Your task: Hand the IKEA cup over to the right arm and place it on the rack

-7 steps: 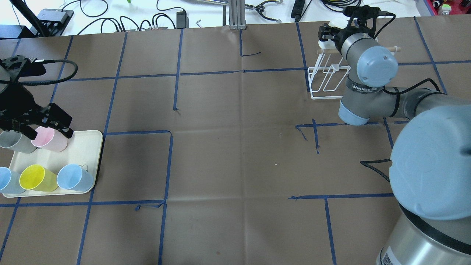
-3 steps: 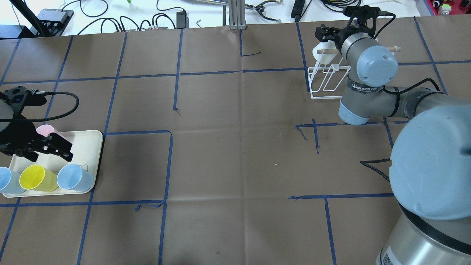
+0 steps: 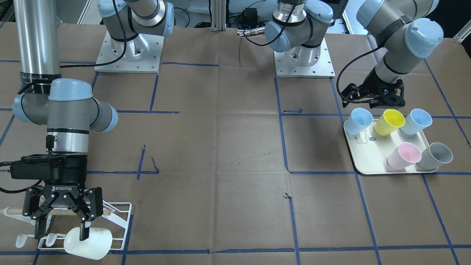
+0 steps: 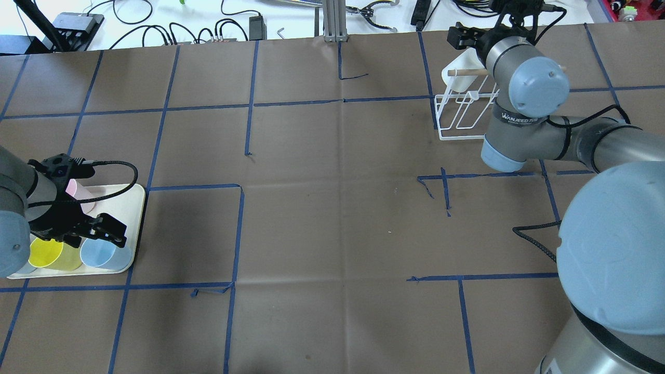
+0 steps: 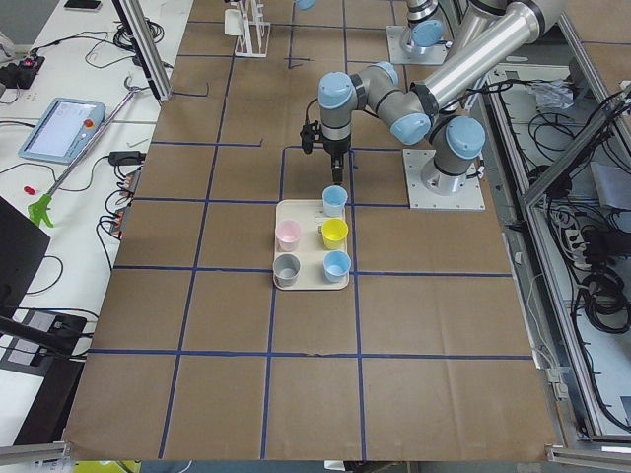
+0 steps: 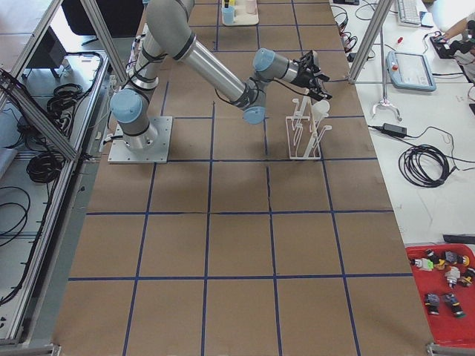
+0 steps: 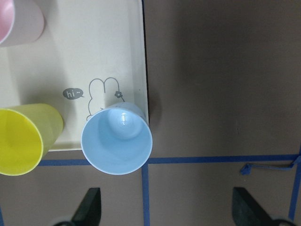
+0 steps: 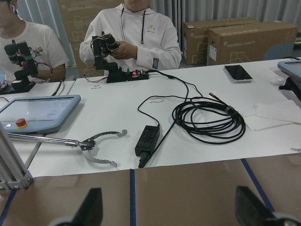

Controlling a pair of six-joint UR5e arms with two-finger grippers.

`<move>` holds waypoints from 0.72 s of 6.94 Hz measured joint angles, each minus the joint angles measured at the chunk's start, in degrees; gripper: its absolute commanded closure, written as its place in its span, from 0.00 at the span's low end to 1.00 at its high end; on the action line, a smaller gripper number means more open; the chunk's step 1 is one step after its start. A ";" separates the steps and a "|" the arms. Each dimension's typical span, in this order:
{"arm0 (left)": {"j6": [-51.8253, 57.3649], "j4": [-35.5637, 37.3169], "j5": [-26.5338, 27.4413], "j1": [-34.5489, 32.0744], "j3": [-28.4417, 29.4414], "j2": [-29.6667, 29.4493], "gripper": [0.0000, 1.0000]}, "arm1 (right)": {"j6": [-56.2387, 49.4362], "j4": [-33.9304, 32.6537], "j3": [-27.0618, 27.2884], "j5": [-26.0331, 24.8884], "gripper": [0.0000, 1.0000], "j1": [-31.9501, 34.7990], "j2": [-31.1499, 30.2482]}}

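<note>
- The white cup lies tilted on the rack, at the end far from the robot. It seems to rest over one prong, but I cannot tell how firmly it sits.
- The right gripper is just above this cup with its fingers spread apart. The right wrist view shows nothing between them, so I judge that the cup is released.
- For this cup, the passing between the arms and the placing look finished. What is left is to lift the right arm away from the rack.
- Five cups stand on the cream tray: two light blue, one yellow, one pink and one grey.
- The left gripper hangs over the tray edge nearest the robot, with its fingers wide and empty. A light blue cup is just in front of them, and the yellow cup is beside it.
- I think the next round is only beginning. No cup from the tray is gripped yet.
</note>
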 measured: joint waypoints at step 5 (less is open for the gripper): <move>0.56 12.49 0.05 3.97 -5.29 -7.58 0.17 | 4.79 5.61 4.17 0.64 0.00 4.97 -14.93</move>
